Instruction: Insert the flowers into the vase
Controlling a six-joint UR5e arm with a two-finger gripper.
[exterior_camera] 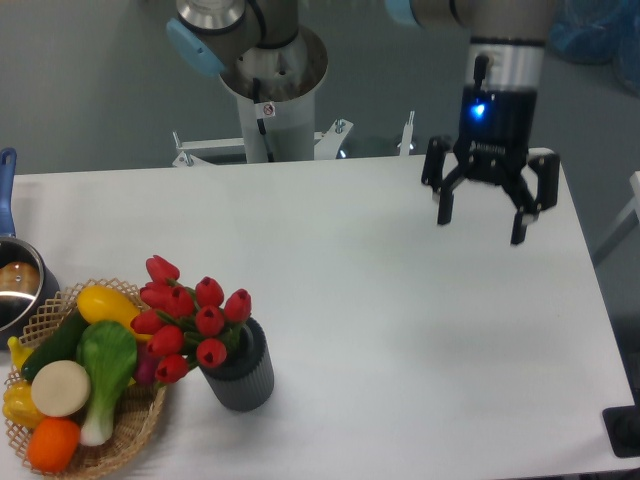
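The flowers (185, 318), a bunch of glossy red tulip heads, stand with their stems inside the vase (243, 375), a dark grey ribbed cylinder near the table's front left. The heads lean left, toward the basket. My gripper (481, 227) hangs above the table's far right, well away from the vase. It points down, open, with nothing between its fingers.
A wicker basket (126, 435) of toy vegetables and fruit sits just left of the vase, touching the flower heads. A steel pot (15, 290) with a blue handle is at the left edge. The arm's base column (270, 95) rises behind the table.
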